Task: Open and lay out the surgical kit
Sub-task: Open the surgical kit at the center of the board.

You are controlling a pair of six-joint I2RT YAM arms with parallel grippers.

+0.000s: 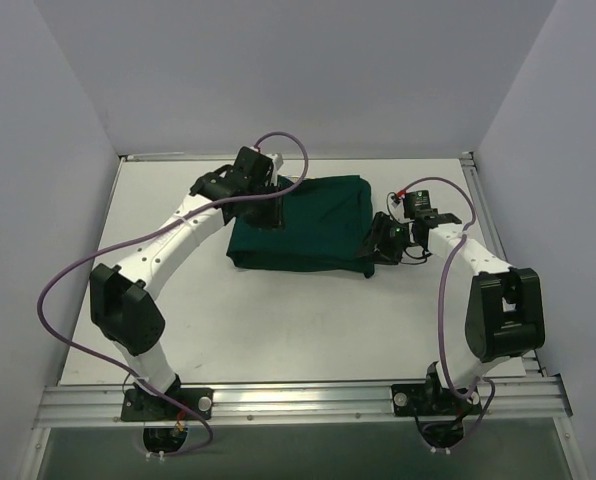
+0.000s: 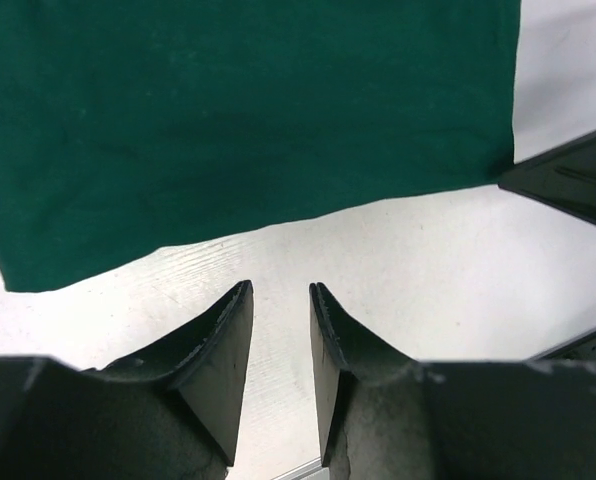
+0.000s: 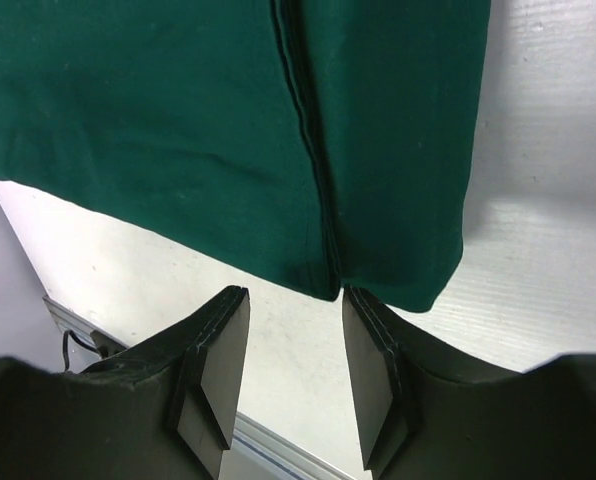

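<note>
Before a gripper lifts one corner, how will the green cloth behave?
Probably floppy: the green cloth lies in soft folded layers with rounded edges. Likely the corner peels up alone, since the bundle looks thick, perhaps weighted inside.

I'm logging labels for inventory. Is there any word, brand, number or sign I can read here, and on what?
None can be read.
The dark green drape is plain, with no tag or print showing in any view.
The white table, the left arm and the right arm show no legible marking.
</note>
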